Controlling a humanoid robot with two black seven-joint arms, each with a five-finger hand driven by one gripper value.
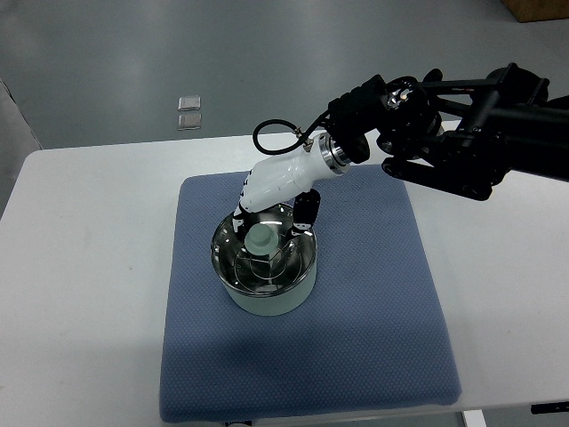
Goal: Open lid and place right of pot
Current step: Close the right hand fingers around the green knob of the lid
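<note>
A pale green pot point(267, 302) stands on the blue mat point(373, 294) in the middle of the table. Its glass lid point(267, 262) with a steel rim sits on the pot, and the lid's pale green knob point(261, 238) shows in full. My right arm comes in from the right edge, and its white hand point(272, 217) hangs over the far side of the lid. The dark fingertips point(308, 213) are spread wider than the knob, just behind it, and hold nothing. The left arm is out of sight.
The mat lies on a white table point(89, 267), with bare mat to the right of the pot. Two small shiny squares point(188, 112) lie on the grey floor beyond the table's far edge.
</note>
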